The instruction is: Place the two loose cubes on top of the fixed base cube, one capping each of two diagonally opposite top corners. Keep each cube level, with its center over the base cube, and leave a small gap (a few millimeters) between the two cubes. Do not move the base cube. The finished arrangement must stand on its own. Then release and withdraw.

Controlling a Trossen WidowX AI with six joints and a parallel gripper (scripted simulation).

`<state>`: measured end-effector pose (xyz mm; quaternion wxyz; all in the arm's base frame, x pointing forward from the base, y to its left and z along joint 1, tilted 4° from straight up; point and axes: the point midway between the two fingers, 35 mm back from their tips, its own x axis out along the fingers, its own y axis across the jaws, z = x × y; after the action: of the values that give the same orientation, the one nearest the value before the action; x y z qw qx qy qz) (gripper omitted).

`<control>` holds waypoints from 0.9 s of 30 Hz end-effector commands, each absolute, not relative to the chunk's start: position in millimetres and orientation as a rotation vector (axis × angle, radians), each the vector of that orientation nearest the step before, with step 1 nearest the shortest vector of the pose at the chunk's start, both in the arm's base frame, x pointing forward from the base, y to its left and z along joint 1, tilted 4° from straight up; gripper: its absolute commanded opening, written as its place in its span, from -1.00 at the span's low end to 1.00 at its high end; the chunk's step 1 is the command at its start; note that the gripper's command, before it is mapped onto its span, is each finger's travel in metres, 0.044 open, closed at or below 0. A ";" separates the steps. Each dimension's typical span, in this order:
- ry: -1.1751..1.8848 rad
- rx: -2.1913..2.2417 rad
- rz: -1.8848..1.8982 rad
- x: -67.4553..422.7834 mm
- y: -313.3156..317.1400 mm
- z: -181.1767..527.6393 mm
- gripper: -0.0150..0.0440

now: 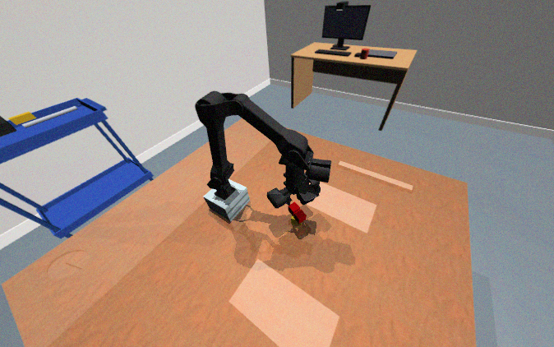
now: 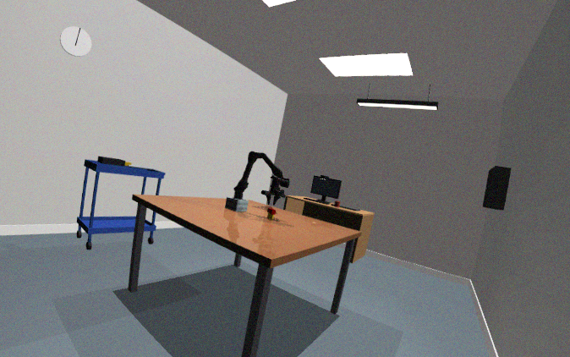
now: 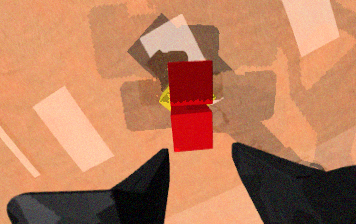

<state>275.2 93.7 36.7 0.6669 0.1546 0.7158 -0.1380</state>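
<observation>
1. Wrist view shows the black parallel-jaw gripper (image 3: 200,165) nearest the camera, its two dark fingers spread apart with bare table between them; it is open and holds nothing.
2. Just beyond the fingertips, clear of both, sits the near bright red cube (image 3: 192,129), and directly behind it the far darker red cube (image 3: 190,82). Only a thin jagged seam shows between the two, so whether they touch cannot be told.
3. Both red cubes rest on the small yellow base cube (image 3: 165,99), of which only slivers show at the left and right of the seam.
4. From the top view, the stack (image 1: 297,212) stands on the orange wooden table (image 1: 123,247), right of the arm's grey base block (image 1: 240,201), with the gripper hanging just above it.
5. Farther left stands a blue two-shelf cart (image 1: 53,123); at the far wall is a tan desk (image 1: 304,78) carrying a black monitor (image 1: 345,22).
</observation>
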 end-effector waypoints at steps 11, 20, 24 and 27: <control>1.604 0.350 -0.302 278.7 93.7 55.7 0.20; 1.605 0.350 -0.304 278.5 93.6 58.4 0.29; 1.610 0.351 -0.309 277.4 93.2 60.7 0.65; 1.614 0.351 -0.310 275.3 101.6 58.7 0.86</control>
<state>276.0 93.9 58.4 0.6674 0.1556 0.7151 -0.1377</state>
